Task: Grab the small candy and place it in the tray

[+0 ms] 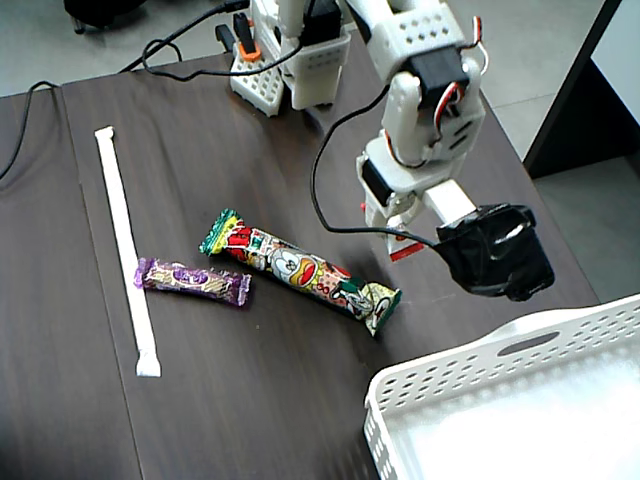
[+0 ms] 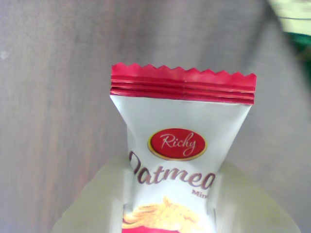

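From my seat at the controls, the fixed view gives me a dark brown wood-grain table (image 1: 250, 400) that fills most of the picture, its grain running top to bottom. A seam crosses the tabletop near its left edge. Beyond the table's far edge I see a pale grey floor (image 1: 60, 50), brightly and evenly lit. At the right a dark panel (image 1: 580, 110) stands upright beside the table, with more pale floor (image 1: 590, 230) below it. The wrist view shows the same wood grain, blurred and washed out by strong light.
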`<action>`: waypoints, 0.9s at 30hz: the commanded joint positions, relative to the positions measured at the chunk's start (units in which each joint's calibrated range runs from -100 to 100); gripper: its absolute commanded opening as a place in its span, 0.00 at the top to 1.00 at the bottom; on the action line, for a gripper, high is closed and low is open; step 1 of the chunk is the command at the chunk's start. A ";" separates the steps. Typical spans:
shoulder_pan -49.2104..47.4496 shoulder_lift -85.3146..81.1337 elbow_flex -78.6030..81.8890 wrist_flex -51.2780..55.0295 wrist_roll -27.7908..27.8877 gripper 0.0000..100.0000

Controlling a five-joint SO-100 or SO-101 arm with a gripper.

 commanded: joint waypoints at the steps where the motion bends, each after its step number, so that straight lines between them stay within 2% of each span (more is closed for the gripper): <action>1: 1.02 -8.79 -18.33 9.16 2.14 0.99; 7: 0.13 -13.05 -26.55 14.04 9.33 0.99; 11: -2.30 -13.05 -29.29 12.41 14.94 0.99; 16: -3.25 -8.37 -29.93 1.11 26.33 0.99; 20: -4.36 -5.27 -29.93 -13.61 35.25 0.99; 27: -4.73 4.94 -30.02 -31.85 38.34 0.99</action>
